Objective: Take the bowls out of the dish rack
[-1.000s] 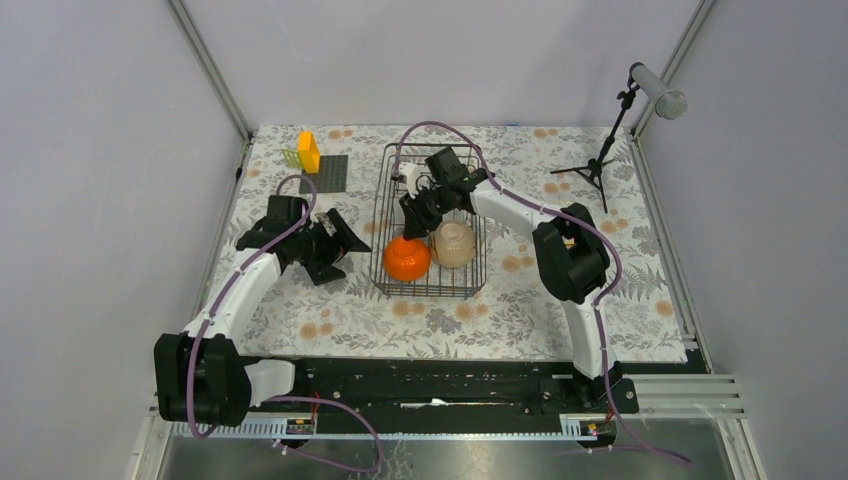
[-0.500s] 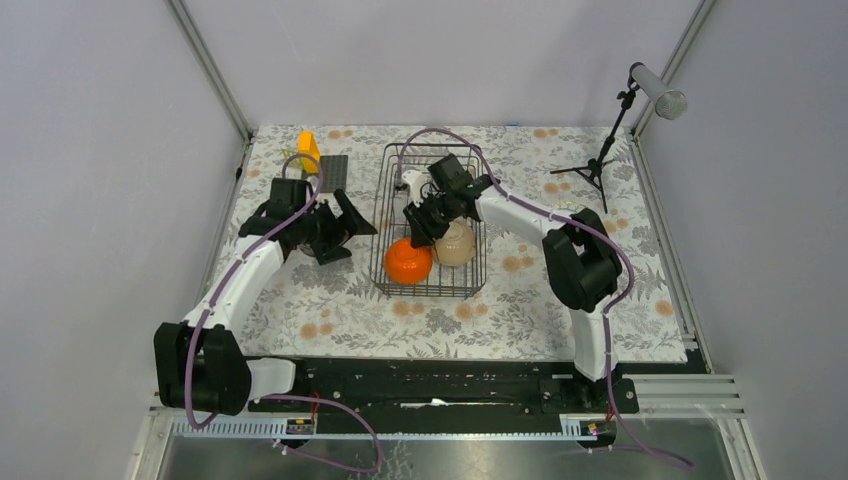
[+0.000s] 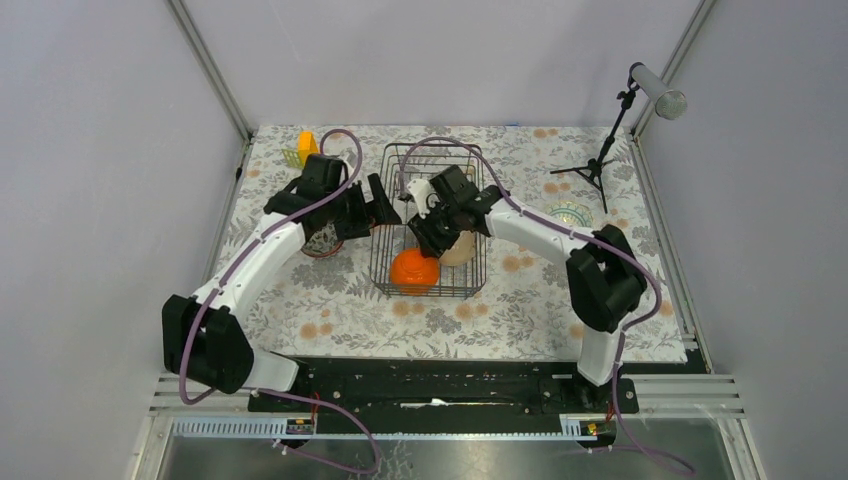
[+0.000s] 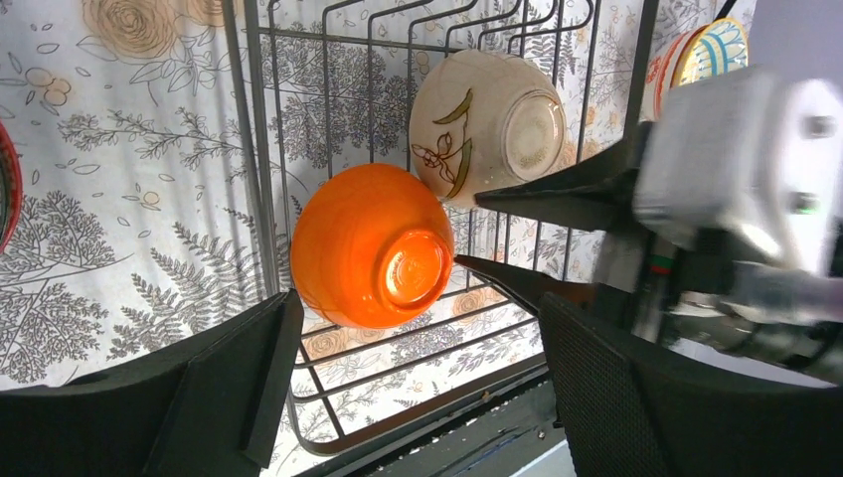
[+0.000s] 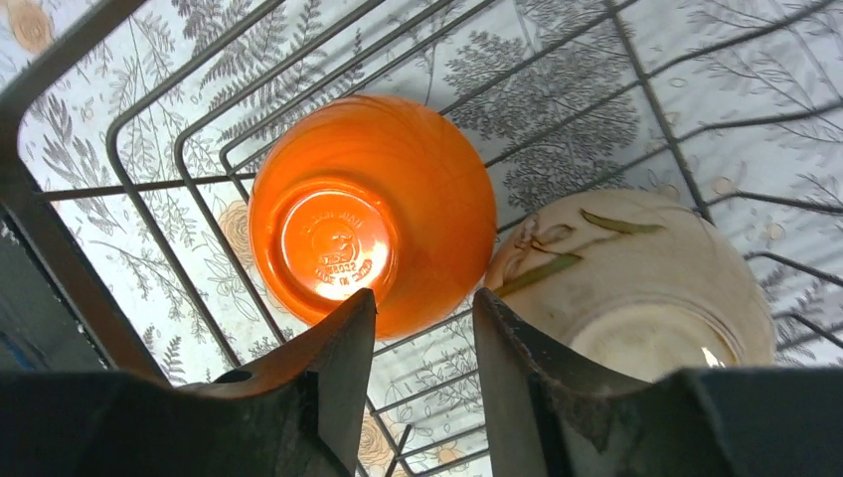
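On the flowered worktop (image 3: 330,300) both arms have reached the dish rack (image 3: 425,293). The right claw (image 5: 422,308), partly apart, hangs over the orange bowl (image 5: 373,214), and the left claw (image 3: 385,203) is wide apart, so pickup probably comes next.

Flower-patterned worktop (image 3: 450,318) carries a black wire dish rack (image 3: 430,292), a patterned bowl (image 3: 568,213) to its right and a small tripod stand (image 3: 592,172)
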Available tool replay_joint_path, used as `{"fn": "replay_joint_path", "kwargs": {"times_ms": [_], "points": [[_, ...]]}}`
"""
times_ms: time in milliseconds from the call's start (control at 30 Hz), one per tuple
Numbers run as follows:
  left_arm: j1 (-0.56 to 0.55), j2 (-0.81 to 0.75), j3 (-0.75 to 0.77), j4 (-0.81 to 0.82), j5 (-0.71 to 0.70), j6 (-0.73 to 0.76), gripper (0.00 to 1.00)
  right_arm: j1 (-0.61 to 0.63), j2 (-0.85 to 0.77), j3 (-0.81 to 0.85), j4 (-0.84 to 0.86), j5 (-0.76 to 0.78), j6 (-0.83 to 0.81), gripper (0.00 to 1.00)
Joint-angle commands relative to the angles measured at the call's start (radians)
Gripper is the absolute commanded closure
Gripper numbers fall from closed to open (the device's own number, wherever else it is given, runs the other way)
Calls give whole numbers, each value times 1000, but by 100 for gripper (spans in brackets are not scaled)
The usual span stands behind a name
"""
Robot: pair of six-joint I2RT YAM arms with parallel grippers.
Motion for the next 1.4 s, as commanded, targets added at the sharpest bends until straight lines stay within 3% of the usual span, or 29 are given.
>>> {"fn": "replay_joint_path", "kwargs": {"times_ms": [0,133,233,267,433,500,567,633,800,967,1367], "points": [[-22,30,62,1,-42,39,8,2,-143,-35,48,157,135,50],[-35,47,73,13,-41,49,10,1,-232,-138,140,241,282,36],[-51,56,86,12,-40,75,14,0,-281,-159,120,337,477,7],[-55,60,88,12,-38,83,15,-1,-297,-166,107,371,539,1],[-81,74,101,12,-36,102,16,-11,-391,-223,74,422,682,0],[-92,76,104,12,-41,103,16,-36,-415,-273,145,286,679,0],[-101,75,102,12,-48,102,17,-39,-398,-271,155,231,727,2],[-103,67,98,12,-68,95,17,-40,-347,-228,111,206,791,9],[-105,-32,102,-9,-248,75,19,-30,-251,-174,83,125,888,10],[-104,-98,96,-29,-296,73,17,-10,-194,-181,102,161,949,1],[-103,-124,38,-47,-277,48,18,2,-70,-142,58,204,967,2]]}}
